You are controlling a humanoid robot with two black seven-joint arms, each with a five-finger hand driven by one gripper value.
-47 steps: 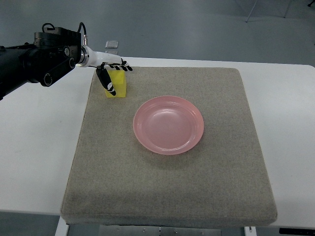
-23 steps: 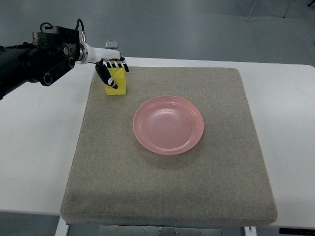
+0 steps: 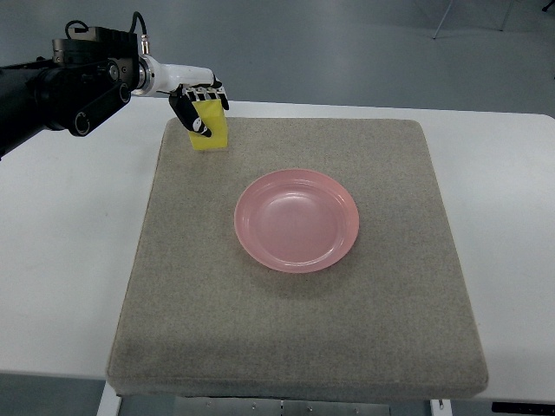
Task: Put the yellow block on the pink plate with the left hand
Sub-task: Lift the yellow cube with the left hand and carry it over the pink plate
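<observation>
Reaching in from the upper left, the left hand (image 3: 196,102) has fingers clamped on the yellow block (image 3: 212,132).

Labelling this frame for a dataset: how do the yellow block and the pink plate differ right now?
The block is yellow and boxy; the plate is pink, round and shallow. The block is smaller. The left hand grips the block at the mat's far left corner; the plate lies free, empty, mid-mat. Both are plain-coloured.
</observation>
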